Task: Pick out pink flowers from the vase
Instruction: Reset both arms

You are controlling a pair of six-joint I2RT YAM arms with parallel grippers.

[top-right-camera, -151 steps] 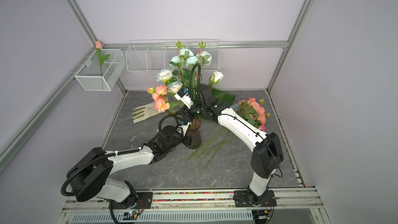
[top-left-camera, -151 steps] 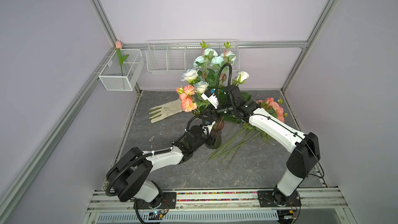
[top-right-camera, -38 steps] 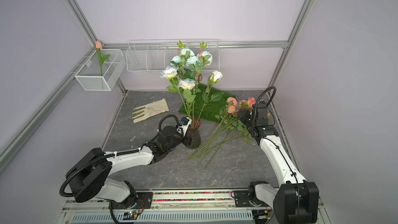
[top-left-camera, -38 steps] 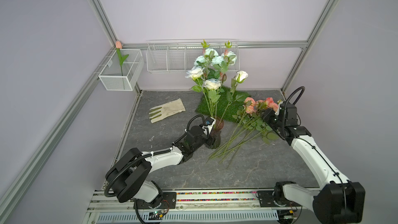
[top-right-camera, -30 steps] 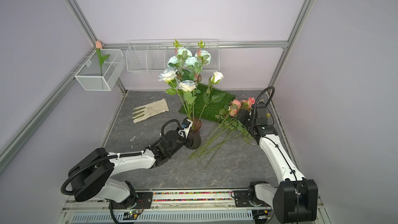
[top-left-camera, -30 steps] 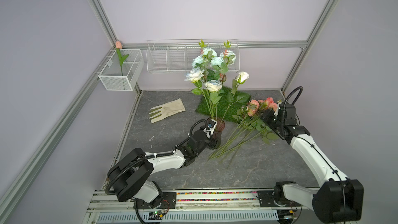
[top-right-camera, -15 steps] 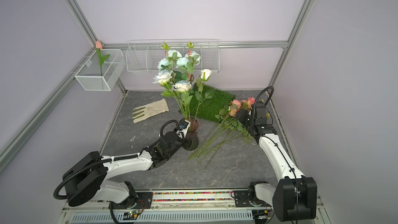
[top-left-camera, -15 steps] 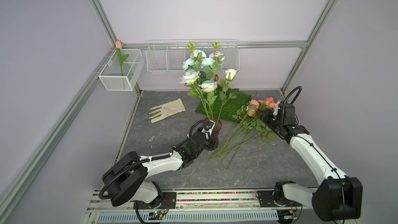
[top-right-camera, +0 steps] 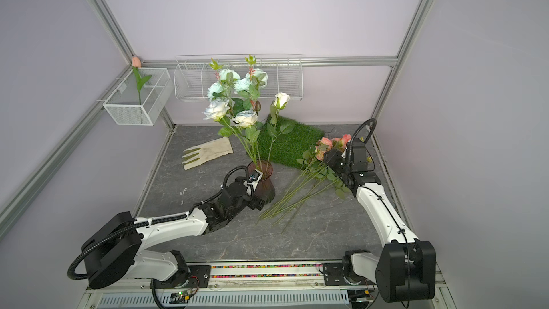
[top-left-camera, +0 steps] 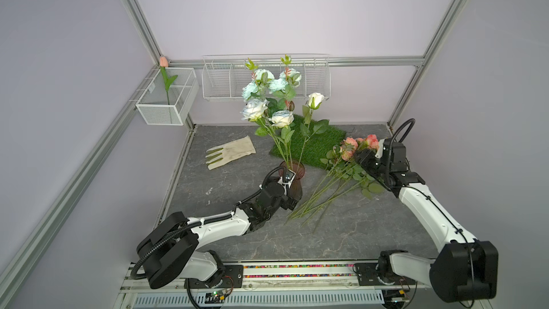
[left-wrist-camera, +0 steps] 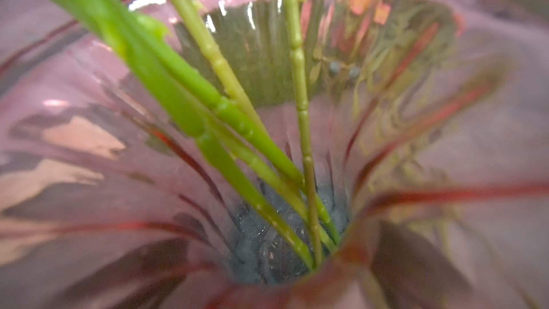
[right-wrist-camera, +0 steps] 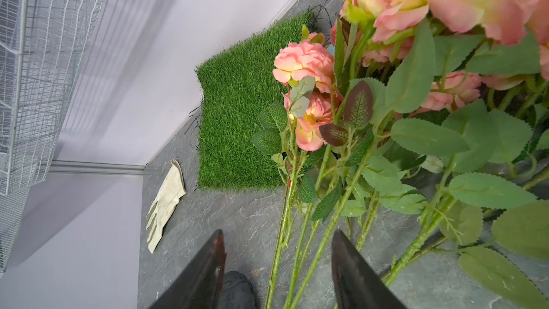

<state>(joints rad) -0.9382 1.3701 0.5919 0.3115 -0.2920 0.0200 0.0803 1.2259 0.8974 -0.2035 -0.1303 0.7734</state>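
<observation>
Five seconds back my right arm was up at the vase [top-left-camera: 298,187] among the blooms. It has since pulled away, and the pink flowers [top-left-camera: 350,144] lie in a loose sheaf on the desk [top-left-camera: 237,233] to the right, heads near the grass mat [top-left-camera: 323,141] and stems fanned toward the vase. I judge the picking done or nearly so, since only white and pale blue roses [top-left-camera: 254,108] stand in the glass. That bunch has swung slightly leftward in the last second. The right claw [right-wrist-camera: 277,234] hangs over the pile, jaws apart and pinching nothing. The left claw [top-left-camera: 289,202] sits against the vase's side, and I cannot tell whether it grips. The vase stands upright mid-desk: dark purplish ribbed glass, flared rim, green stems inside.
</observation>
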